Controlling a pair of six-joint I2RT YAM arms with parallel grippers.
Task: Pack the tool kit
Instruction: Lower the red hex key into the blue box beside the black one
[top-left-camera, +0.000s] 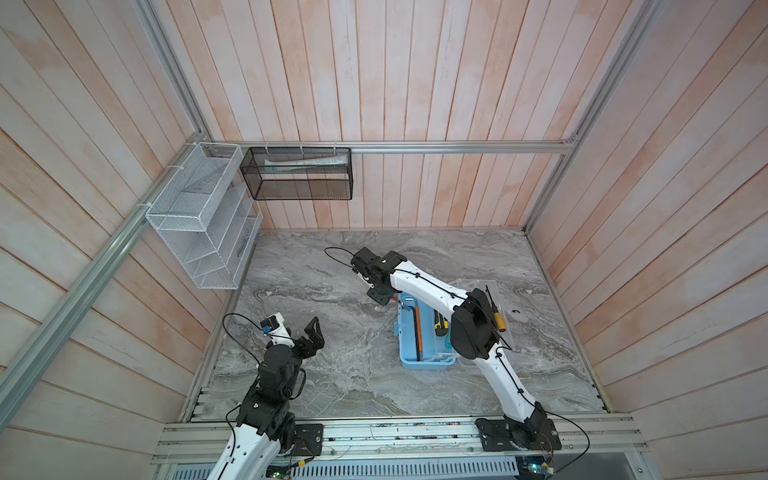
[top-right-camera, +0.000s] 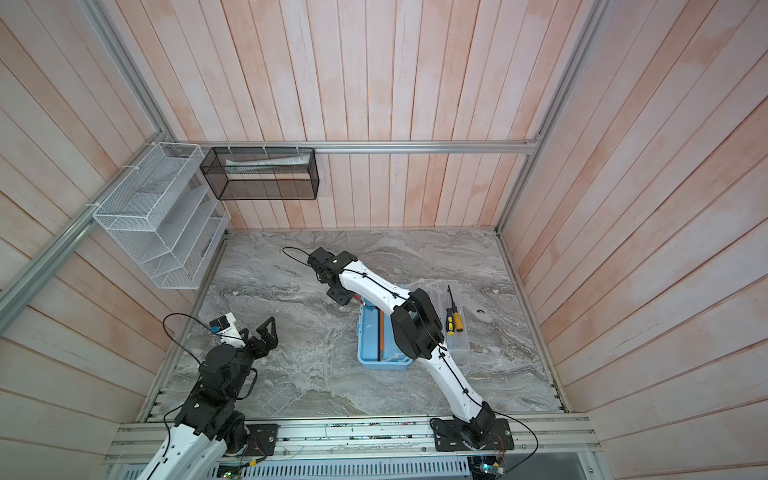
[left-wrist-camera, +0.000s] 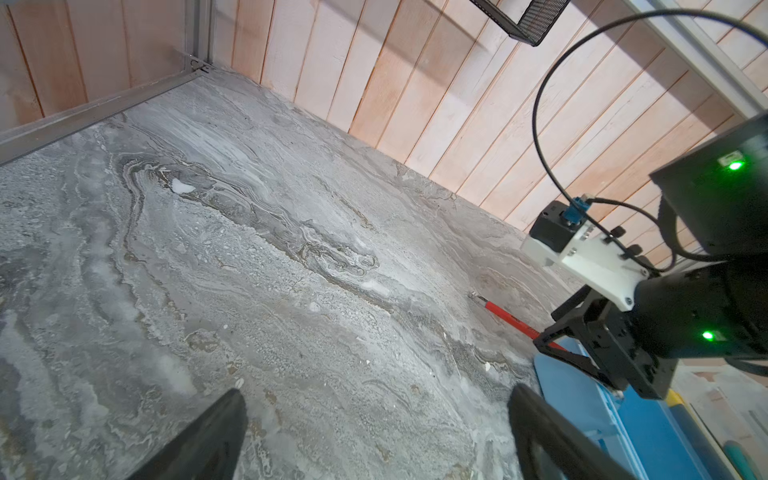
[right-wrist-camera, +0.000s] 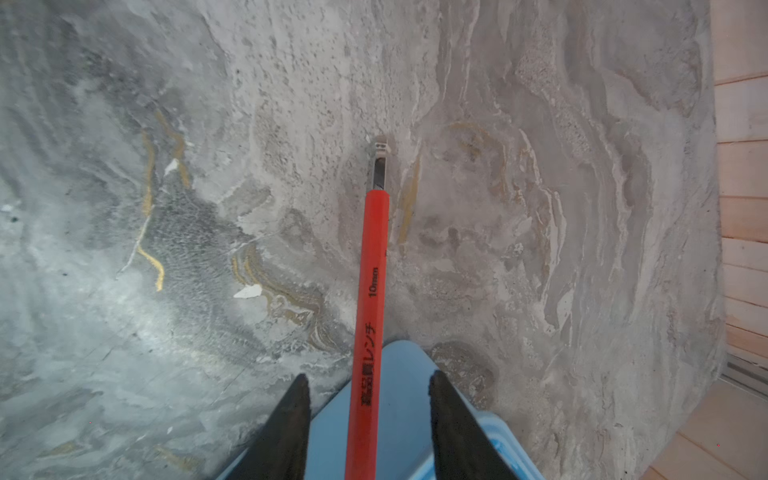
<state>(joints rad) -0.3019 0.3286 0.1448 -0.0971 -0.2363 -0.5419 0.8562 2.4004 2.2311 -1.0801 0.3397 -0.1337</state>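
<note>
The light blue tool box (top-left-camera: 415, 362) (top-right-camera: 376, 362) stands open right of the table's middle, its clear lid (top-right-camera: 462, 347) lying flat beside it. A red hex key (right-wrist-camera: 371, 270) (left-wrist-camera: 508, 318) rests across the box's far left corner (right-wrist-camera: 409, 399) and sticks out over the table. My right gripper (top-left-camera: 380, 297) (right-wrist-camera: 369, 375) is open astride it, with a gap on each side. A long orange tool (top-left-camera: 417, 332) and a yellow-black utility knife (top-left-camera: 440, 325) lie in the box. Two yellow-handled screwdrivers (top-right-camera: 456, 320) lie on the lid. My left gripper (top-left-camera: 316, 332) (left-wrist-camera: 378, 390) is open and empty at the left.
A white wire rack (top-left-camera: 199, 224) hangs on the left wall and a black mesh basket (top-left-camera: 299, 174) on the back wall. A small black piece (top-right-camera: 481, 311) lies on the grey marble table (top-left-camera: 332, 374) right of the lid. My right arm hides part of the box.
</note>
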